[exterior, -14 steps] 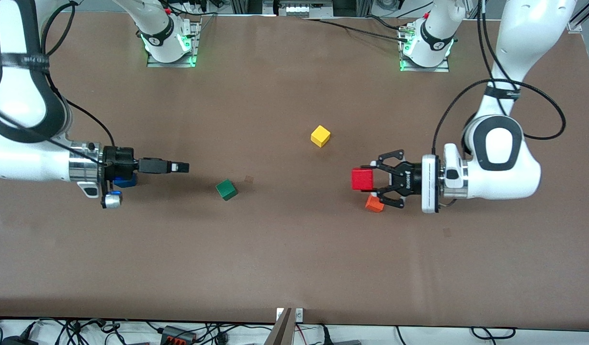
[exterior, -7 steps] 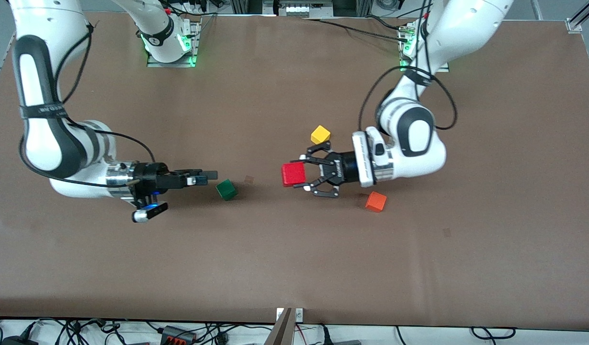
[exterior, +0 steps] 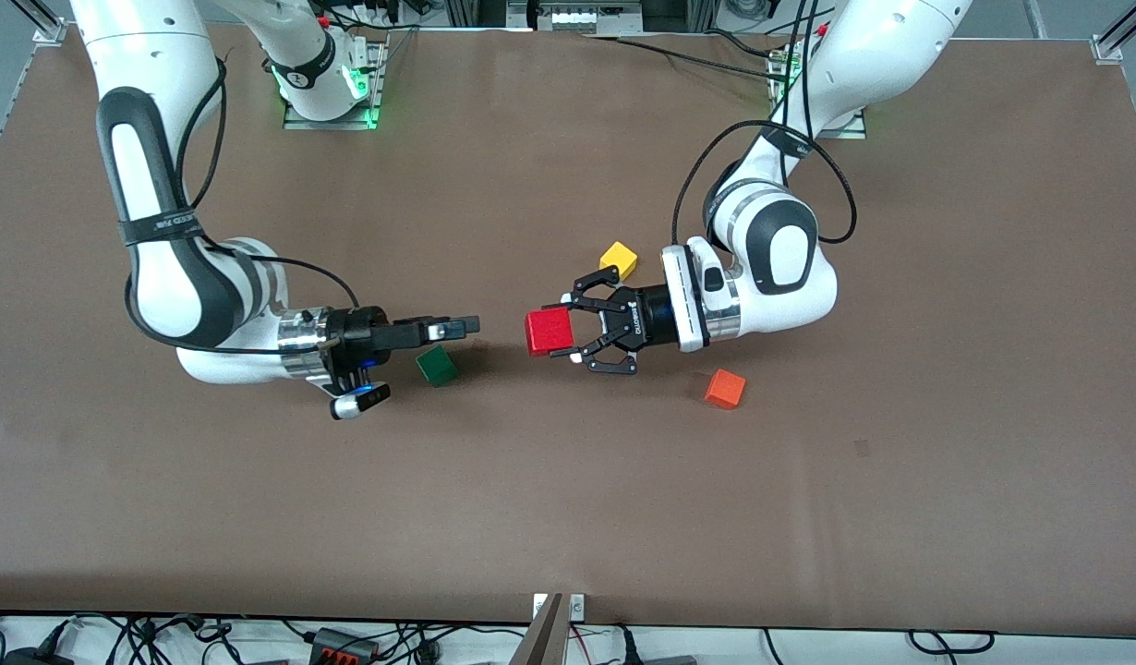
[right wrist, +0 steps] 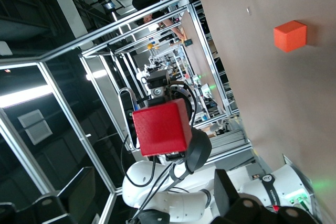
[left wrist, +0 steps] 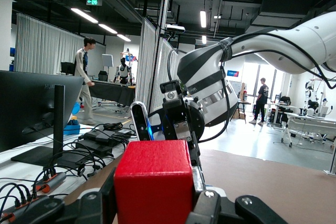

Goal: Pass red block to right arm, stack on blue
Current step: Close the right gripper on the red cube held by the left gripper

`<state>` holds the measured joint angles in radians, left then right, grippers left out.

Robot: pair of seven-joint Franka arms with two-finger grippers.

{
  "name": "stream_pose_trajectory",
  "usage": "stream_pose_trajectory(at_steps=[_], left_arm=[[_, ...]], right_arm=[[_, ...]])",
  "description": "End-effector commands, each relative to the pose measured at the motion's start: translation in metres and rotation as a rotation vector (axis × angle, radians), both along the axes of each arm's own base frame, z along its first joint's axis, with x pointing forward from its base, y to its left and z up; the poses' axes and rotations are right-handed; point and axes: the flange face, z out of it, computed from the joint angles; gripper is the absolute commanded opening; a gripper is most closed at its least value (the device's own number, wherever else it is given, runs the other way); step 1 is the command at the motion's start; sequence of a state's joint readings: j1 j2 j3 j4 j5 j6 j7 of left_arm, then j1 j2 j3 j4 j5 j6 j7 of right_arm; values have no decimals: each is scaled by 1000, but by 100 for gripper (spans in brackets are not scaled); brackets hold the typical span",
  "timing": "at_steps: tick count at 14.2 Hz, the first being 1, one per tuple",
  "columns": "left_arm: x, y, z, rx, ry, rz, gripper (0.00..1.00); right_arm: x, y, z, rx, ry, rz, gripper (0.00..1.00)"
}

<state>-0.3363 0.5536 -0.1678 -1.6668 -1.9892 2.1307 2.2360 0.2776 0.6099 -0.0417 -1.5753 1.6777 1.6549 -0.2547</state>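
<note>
My left gripper (exterior: 571, 330), the black linkage claw, is shut on the red block (exterior: 547, 332) and holds it level above the middle of the table. The red block shows at the bottom middle of the left wrist view (left wrist: 153, 182), clamped between both fingers (left wrist: 210, 206). My right gripper (exterior: 457, 326), with slim black fingers, is open and points at the red block with a small gap between them, just above the green cube (exterior: 436, 366). The right wrist view shows the red block (right wrist: 161, 127) straight ahead. The blue cube is hidden.
A yellow cube (exterior: 618, 259) lies on the table by the left arm's wrist, farther from the front camera. An orange cube (exterior: 724, 388) lies nearer to the camera, toward the left arm's end; it also shows in the right wrist view (right wrist: 290, 36).
Both arms have swung toward the middle of the table. The left gripper carried the red block toward the right arm's end. The right gripper advanced over the green cube, and its arm now covers the blue cube.
</note>
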Motion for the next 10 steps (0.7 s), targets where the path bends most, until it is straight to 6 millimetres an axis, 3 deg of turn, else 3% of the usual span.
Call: stream_pose_trajectory(at_steps=[1, 10], left_arm=[[-1, -1, 0, -10, -32, 26, 0], [-1, -2, -6, -7, -21, 25, 0]], right_arm=[[13, 14, 28, -99, -102, 9, 100], [5, 62, 27, -225, -157, -7, 100]])
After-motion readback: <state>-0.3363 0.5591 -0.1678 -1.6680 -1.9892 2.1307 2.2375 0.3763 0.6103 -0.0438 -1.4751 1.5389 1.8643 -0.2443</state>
